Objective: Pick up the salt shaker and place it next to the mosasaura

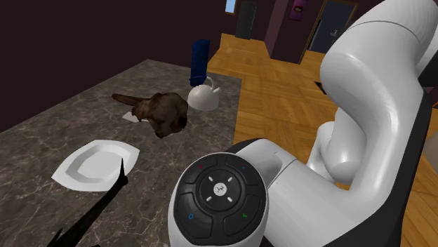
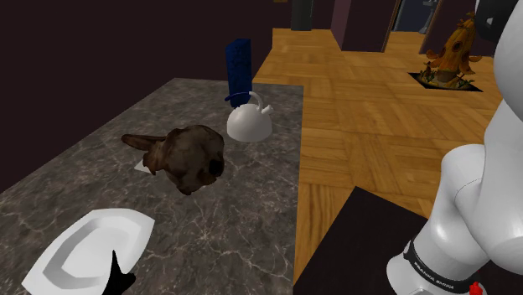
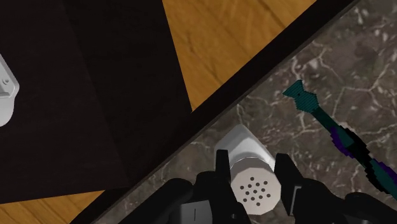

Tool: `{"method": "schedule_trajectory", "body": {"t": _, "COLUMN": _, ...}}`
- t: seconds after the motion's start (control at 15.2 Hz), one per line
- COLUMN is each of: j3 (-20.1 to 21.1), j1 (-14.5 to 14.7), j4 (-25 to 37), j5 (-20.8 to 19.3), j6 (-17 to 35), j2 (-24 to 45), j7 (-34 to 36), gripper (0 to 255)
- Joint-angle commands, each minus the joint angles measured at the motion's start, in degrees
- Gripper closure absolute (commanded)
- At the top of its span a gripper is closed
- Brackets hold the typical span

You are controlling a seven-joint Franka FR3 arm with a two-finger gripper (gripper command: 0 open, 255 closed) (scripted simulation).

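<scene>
My gripper (image 3: 253, 172) is shut on the salt shaker (image 3: 254, 189), a white shaker with a perforated round top, one black finger on each side. It hangs over the marble counter (image 3: 331, 57) near the counter's edge; I cannot tell whether its base touches the surface. The mosasaura (image 1: 166, 113) is a slim teal, purple and black creature with a tail fin, lying beside the shaker.
A white kettle (image 1: 203, 95) and a tall blue object (image 1: 198, 59) stand behind a brown, lumpy object. A white plate (image 1: 95, 165) lies nearer, beside a thin black spiky thing (image 1: 105, 209). The slim teal, purple and black mosasaura (image 3: 334, 130) lies beside the shaker. Wooden floor (image 1: 295, 98) lies past the counter edge.
</scene>
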Motion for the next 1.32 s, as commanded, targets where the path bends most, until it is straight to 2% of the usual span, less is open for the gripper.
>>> {"method": "schedule_trajectory", "body": {"t": 0.0, "j3": -0.02, "j1": -0.02, "j4": -0.09, "j5": -0.03, "j6": 0.11, "j2": 0.01, "j7": -0.02, "gripper": 255}}
{"method": "schedule_trajectory", "body": {"t": 0.2, "j3": -0.02, "j1": -0.02, "j4": -0.09, "j5": -0.03, "j6": 0.11, "j2": 0.02, "j7": -0.02, "gripper": 255}}
{"method": "schedule_trajectory", "body": {"t": 0.26, "j3": -0.02, "j1": -0.02, "j4": -0.09, "j5": -0.03, "j6": 0.11, "j2": 0.01, "j7": -0.02, "gripper": 0}}
{"method": "schedule_trajectory", "body": {"t": 0.59, "j3": -0.02, "j1": -0.02, "j4": -0.09, "j5": -0.03, "j6": 0.11, "j2": 0.01, "j7": -0.02, "gripper": 0}}
{"method": "schedule_trajectory", "body": {"t": 0.86, "j3": 0.40, "j1": -0.83, "j4": 5.02, "j5": 3.30, "j6": -6.87, "j2": -3.45, "j7": -2.45, "gripper": 0}}
{"method": "schedule_trajectory", "body": {"t": 1.25, "j3": 0.38, "j1": -0.81, "j4": 5.02, "j5": 3.30, "j6": -6.87, "j2": -3.45, "j7": -2.45, "gripper": 0}}
